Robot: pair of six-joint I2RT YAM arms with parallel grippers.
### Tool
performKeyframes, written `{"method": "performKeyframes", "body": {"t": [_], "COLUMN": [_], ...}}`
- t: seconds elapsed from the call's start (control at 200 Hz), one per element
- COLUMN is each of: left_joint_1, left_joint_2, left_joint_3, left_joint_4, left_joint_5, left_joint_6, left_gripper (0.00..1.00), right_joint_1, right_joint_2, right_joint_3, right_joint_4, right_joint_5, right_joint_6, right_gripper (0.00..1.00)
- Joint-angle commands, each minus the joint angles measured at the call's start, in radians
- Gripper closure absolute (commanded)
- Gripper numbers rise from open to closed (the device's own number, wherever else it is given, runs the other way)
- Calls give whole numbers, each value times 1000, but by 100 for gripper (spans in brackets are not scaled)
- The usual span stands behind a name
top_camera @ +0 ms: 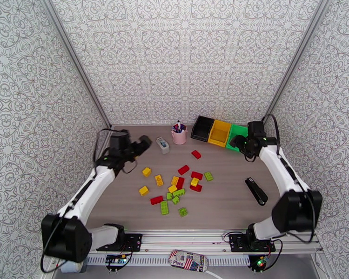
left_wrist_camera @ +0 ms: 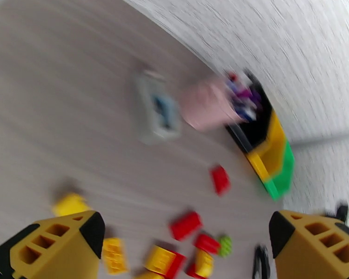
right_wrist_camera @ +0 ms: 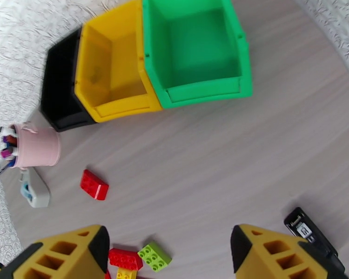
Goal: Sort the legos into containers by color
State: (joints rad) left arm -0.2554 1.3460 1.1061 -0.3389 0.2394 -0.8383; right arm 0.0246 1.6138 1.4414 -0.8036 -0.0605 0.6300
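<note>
Grey wood-grain table [top_camera: 230, 205], patterned walls around. From 7 o'clock the left arm [top_camera: 88, 191] reaches to 10 o'clock; left gripper [top_camera: 144, 143] over the surface, fingers wide apart, nothing between. From 5 o'clock the right arm [top_camera: 279, 168] reaches to 2 o'clock; right gripper [top_camera: 236, 142] just beside the green bin, fingers apart, nothing between. At 1 o'clock, by the back wall, the containers [top_camera: 219, 132]: 3 joined bins, black, yellow, green. At 12 o'clock a pink cup [top_camera: 178, 135] with pens. At 4 o'clock a black device [top_camera: 256, 191]. At 11 o'clock a white box [top_camera: 162, 145]. At centre the legos [top_camera: 177, 187], colours mixed; 1 red brick [top_camera: 196, 154] lies apart toward 12 o'clock.
</note>
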Motion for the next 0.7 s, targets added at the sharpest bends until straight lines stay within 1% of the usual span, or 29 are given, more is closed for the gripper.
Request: {"method": "performKeyframes", "body": {"t": [0.0, 0.1, 0.205, 0.325, 0.545, 0.695], "left_joint_1": [-126, -214, -268, -325, -367, -400], "left_joint_2": [85, 169, 246, 313, 397, 438], "left_joint_3": [99, 168, 248, 342, 470, 535], "left_joint_4": [50, 70, 49, -7, -122, -174], "left_joint_5": [-33, -72, -79, -118, -188, -244], "left_joint_6": [9, 54, 95, 194, 336, 455], "left_gripper": [1, 1, 1, 1, 1, 1], "right_joint_1": [-2, -2, -2, -2, -2, -2], "right_joint_2": [91, 186, 282, 383, 556, 650], "right_joint_3": [115, 195, 279, 370, 553, 667], "right_joint_4": [-41, -39, -49, -65, -116, -137], "right_joint_5": [9, 15, 28, 43, 65, 78], "right_joint_6": [6, -1, -9, -18, -30, -33], "right_gripper": [24, 24, 26, 31, 37, 38]}}
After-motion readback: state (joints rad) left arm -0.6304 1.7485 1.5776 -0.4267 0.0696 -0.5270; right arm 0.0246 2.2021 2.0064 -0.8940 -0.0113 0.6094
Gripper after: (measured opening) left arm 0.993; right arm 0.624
